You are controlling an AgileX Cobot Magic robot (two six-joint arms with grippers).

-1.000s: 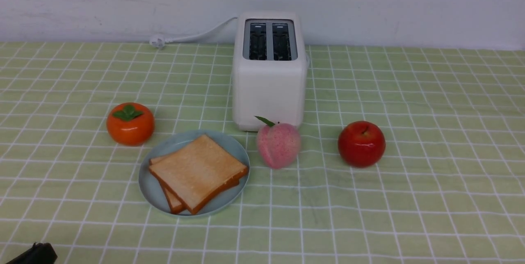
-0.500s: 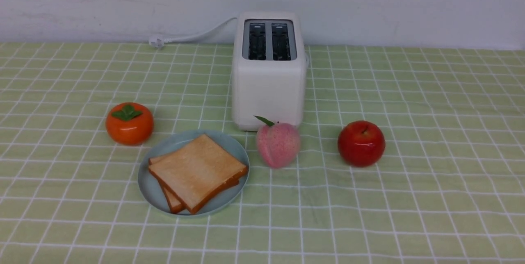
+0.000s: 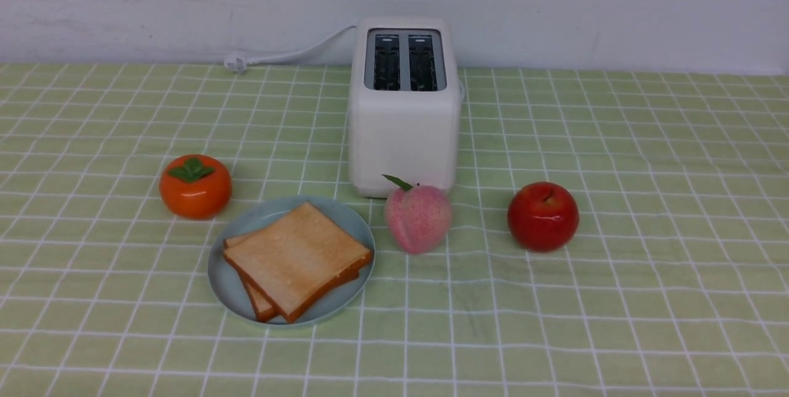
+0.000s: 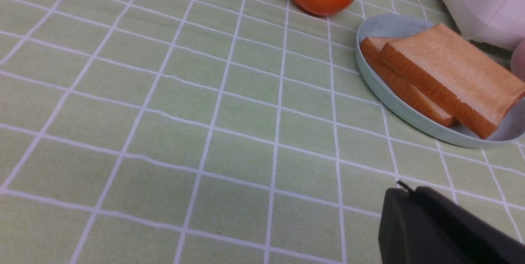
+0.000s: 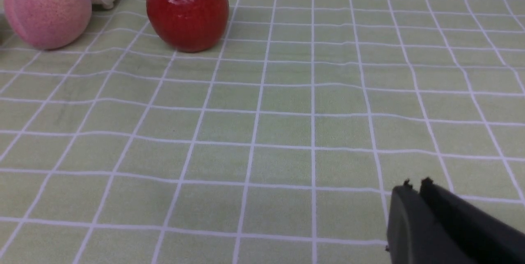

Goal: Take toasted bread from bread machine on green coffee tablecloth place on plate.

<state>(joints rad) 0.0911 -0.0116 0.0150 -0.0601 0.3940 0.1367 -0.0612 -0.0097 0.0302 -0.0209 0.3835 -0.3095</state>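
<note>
- Both slices of toasted bread (image 3: pixel 297 257) lie stacked on the pale blue plate (image 3: pixel 229 286), the upper one skewed so that a corner of the lower one peeks out at the near left.
- The white bread machine (image 3: pixel 404 132) stands behind the plate on the green coffee tablecloth (image 3: pixel 647 200) covering the worktop; both of its dark slots look empty from the front view.
- By my reading the task's own work is done, and the step in hand is simply parking the arms clear of the scene.
- The left pincer (image 4: pixel 404 192) hangs low over bare cloth, near the plate but apart from it; its two black tips lie pressed together and grasp nothing.
- The right pincer (image 5: pixel 415 185) sits likewise over bare cloth, well apart from the red apple (image 5: pixel 188 8) and the pink peach (image 5: pixel 47 7); its tips are also clenched on nothing.
- Neither arm shows in the front view.
- To finish well, any further motion should go up and away from the plate, not across it, since the top slice overhangs its mate and a brush could slide it off.
- The orange persimmon (image 3: pixel 195 186) sits just beside the plate's far left rim and the peach near its right, so the left arm has little room to sweep sideways; a nudge would likely roll them.
- Keep the tips shut to avoid snagging the wrinkled cloth.
</note>
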